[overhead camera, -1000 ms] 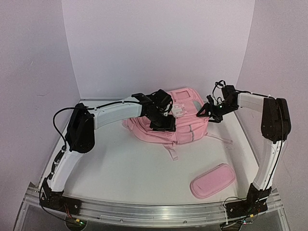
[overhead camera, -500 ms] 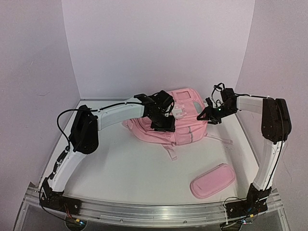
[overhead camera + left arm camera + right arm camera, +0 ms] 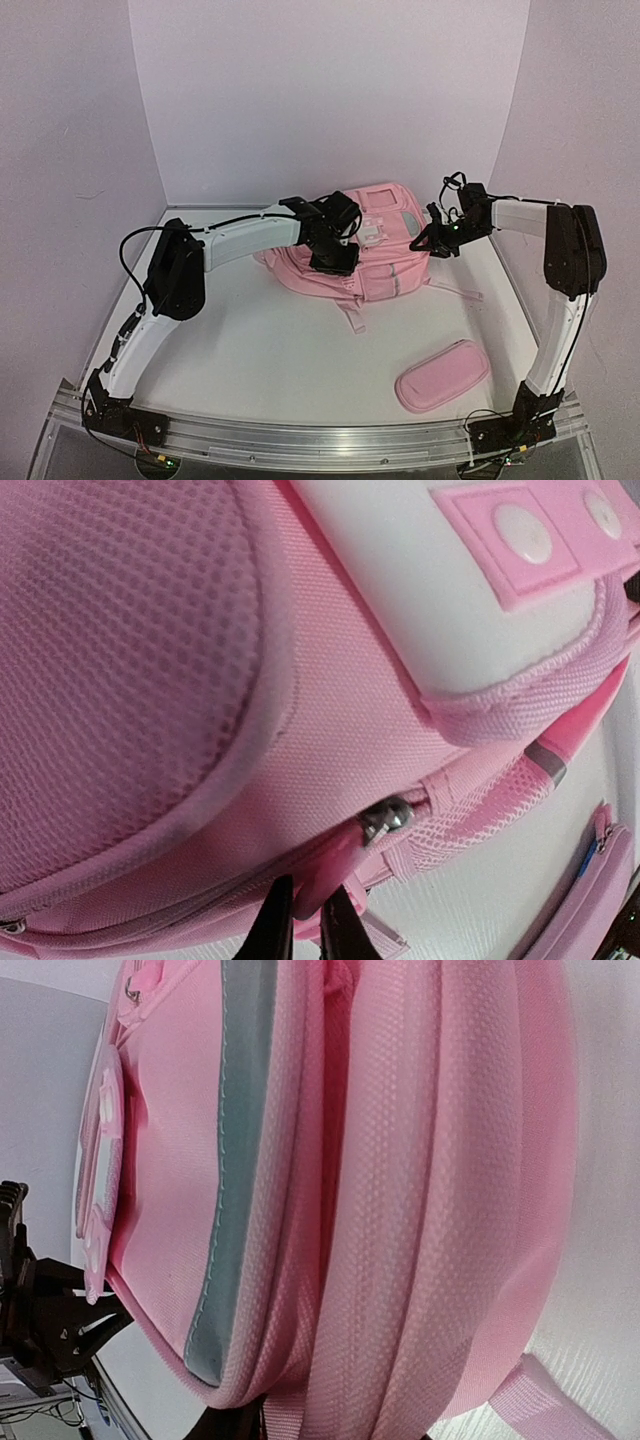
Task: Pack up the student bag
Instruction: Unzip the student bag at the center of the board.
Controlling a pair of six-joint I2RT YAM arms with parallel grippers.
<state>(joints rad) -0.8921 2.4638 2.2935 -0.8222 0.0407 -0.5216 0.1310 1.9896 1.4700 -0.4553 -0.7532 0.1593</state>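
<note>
1. The student bag point(image 3: 385, 250), a large pink backpack of woven fabric, lies at the far middle of the white table point(image 3: 250, 345), with a strap trailing toward the near side.
2. The left gripper point(image 3: 335, 255) sits on the bag's left part. In its wrist view the dark fingers point(image 3: 272, 935) stand almost together, pinching a flat pink zip pull point(image 3: 318, 875) that hangs from a shiny metal slider point(image 3: 386, 817).
3. Above the zip swells rounded pink mesh point(image 3: 120, 650). To its right is a smooth white panel point(image 3: 420, 580) with round studs.
4. The right gripper point(image 3: 432, 240) is at the bag's right edge. Its wrist view is filled by ribbed pink weave and a grey stripe point(image 3: 235, 1160), and I cannot tell whether its fingers are apart or clamped on the bag.
5. A padded, oblong pink pencil case point(image 3: 442, 375) lies near right, well apart from the bag.
</note>
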